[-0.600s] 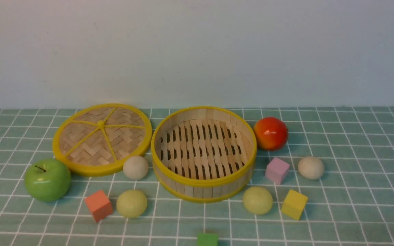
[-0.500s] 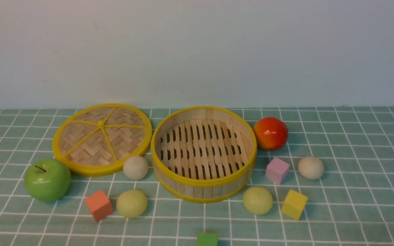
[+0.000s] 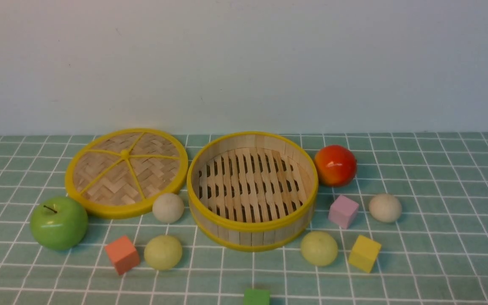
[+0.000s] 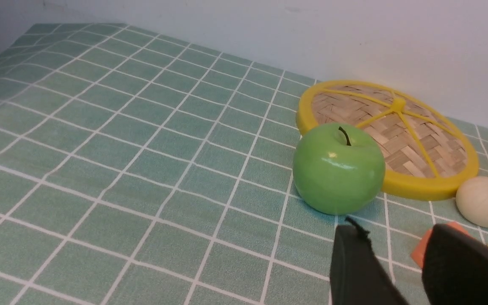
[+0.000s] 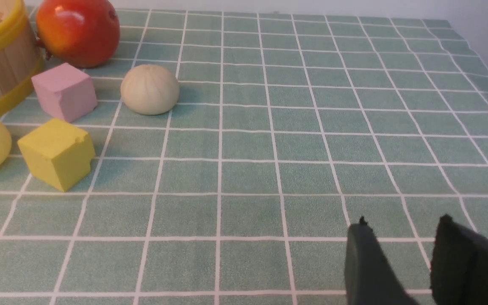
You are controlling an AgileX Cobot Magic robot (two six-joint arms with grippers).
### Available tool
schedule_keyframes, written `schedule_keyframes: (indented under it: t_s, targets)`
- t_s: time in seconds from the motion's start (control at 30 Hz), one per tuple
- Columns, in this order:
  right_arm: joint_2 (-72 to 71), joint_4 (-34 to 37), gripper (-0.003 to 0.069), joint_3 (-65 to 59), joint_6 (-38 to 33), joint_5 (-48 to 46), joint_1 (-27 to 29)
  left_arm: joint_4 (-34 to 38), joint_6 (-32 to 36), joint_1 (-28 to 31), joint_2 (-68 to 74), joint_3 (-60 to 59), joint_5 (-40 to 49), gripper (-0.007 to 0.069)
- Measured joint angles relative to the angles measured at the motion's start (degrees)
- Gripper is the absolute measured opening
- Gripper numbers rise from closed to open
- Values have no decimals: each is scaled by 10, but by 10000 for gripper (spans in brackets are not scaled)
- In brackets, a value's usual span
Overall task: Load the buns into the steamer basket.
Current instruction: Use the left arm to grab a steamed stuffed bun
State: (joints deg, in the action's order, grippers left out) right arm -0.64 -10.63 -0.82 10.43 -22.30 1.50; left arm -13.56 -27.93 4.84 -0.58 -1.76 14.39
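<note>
left tool: jaws apart, nothing between | right tool: jaws apart, nothing between | steamer basket: upright on counter | buns, all four outside basket on counter: left beige bun and left green bun on its left, right green bun and right beige bun on its right

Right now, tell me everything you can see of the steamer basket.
The steamer basket is round and deep, its wall made of pale upright wooden slats bound by yellow bands at top and bottom. Its floor is slatted with dark gaps. It stands upright, open and empty, on the green checked cloth. The lid lies flat at its left and a red fruit sits by its right rear; whether either touches it is unclear.
</note>
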Motion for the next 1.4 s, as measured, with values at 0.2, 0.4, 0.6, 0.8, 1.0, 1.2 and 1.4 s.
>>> schedule_keyframes:
  t_s: [0.2,0.4,0.6,0.8,1.0,1.2,1.4]
  targets:
    - [0,0,239,0,0,0,0,1,0,0,0,0,-23,238]
    - [0,0,239,0,0,0,0,4,-3,0,0,0,-80,238]
    - [0,0,239,0,0,0,0,23,-89,0,0,0,-181,238]
    - [0,0,239,0,0,0,0,26,-157,0,0,13,-307,238]
    - [0,0,239,0,0,0,0,26,-161,0,34,136,-249,238]
    - [0,0,239,0,0,0,0,26,-161,0,207,335,-29,238]
    - [0,0,239,0,0,0,0,-5,-164,0,333,374,55,238]
